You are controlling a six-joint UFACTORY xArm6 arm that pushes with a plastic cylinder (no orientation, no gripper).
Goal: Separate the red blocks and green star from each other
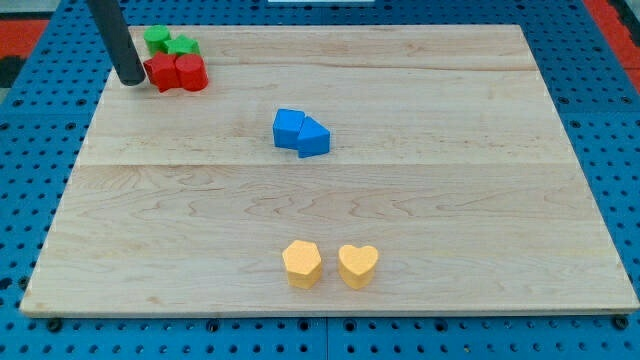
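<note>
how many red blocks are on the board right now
2. The left red block and the right red block touch side by side at the view's top left, just below the green blocks; my tip sits at their left.

The board (480, 180) is light wood with long pale stripes. Two red blocks (177, 73) look bright. Two green blocks (170, 43) sit by them. Two blue blocks (300, 132), two yellow blocks (330, 264). My tip (130, 80) is dark grey. The floor (30, 120) is blue with dots.
</note>
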